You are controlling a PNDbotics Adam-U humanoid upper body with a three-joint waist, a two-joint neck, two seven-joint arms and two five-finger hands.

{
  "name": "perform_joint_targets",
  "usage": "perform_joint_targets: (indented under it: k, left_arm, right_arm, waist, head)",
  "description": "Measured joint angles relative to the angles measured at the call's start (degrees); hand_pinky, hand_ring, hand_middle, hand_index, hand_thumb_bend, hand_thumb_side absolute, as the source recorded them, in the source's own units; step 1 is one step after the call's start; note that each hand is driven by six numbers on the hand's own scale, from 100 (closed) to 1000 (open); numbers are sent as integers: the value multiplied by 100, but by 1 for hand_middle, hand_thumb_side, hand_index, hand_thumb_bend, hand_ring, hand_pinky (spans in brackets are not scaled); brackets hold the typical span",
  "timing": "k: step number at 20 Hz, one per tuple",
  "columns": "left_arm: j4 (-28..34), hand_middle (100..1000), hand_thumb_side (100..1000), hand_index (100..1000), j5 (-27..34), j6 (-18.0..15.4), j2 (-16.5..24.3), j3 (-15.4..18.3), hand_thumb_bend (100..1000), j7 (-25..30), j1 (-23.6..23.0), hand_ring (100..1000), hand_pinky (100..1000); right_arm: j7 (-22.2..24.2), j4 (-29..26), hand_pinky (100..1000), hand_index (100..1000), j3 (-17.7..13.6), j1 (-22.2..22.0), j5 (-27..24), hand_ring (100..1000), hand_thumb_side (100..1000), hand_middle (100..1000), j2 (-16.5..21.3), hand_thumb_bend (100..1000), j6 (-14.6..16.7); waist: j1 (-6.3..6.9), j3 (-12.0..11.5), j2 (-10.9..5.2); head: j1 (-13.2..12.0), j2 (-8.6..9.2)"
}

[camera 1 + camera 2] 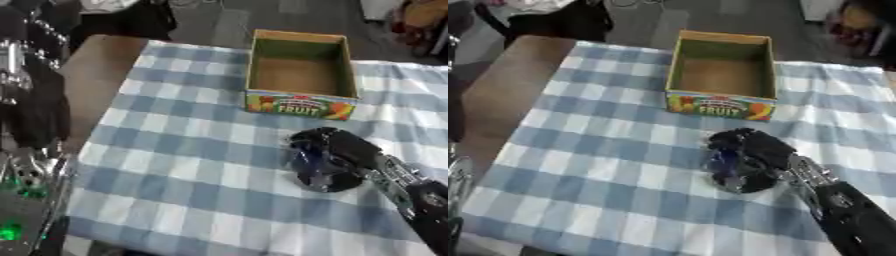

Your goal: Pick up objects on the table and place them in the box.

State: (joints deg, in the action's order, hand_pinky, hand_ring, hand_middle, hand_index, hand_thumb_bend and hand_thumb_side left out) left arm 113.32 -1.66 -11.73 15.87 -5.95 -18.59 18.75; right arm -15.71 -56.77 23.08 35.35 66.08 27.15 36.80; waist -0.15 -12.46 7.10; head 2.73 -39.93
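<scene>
at the far left of the left eye view, the left arm (35,100) of the robot stands as a dark mass with silver parts beside the table; its hand cannot be made out, so i cannot tell how its fingers are. next to it the bare brown table (101,75) shows at the left edge, and the rest is covered by a blue and white checked cloth (175,165).

in the far middle of the cloth stands the box (721,75), open at the top, with green inner walls, a brown floor and a colourful front that carries the word "fruit". nothing is seen inside it.

in front of the box, a little to the right and apart from it, the right hand (750,150) comes in from the lower right corner. its fingers are curled down over a dark, shiny object (726,167) with a blue glint, which lies on the cloth under the hand. the hand seems to grasp this object, but what the object is i cannot tell.
</scene>
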Motion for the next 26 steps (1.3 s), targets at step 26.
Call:
perform_joint_targets:
  k: [26]
  left_arm:
    - [0, 865, 1000, 853, 0, -1, -2, 0, 290, 0, 2, 749, 858]
  right_arm:
    - [-304, 314, 463, 884, -192, 125, 570, 762, 1000, 850, -149, 260, -25]
  waist:
    - [-1, -3, 0]
  head:
    - [-26, 4]
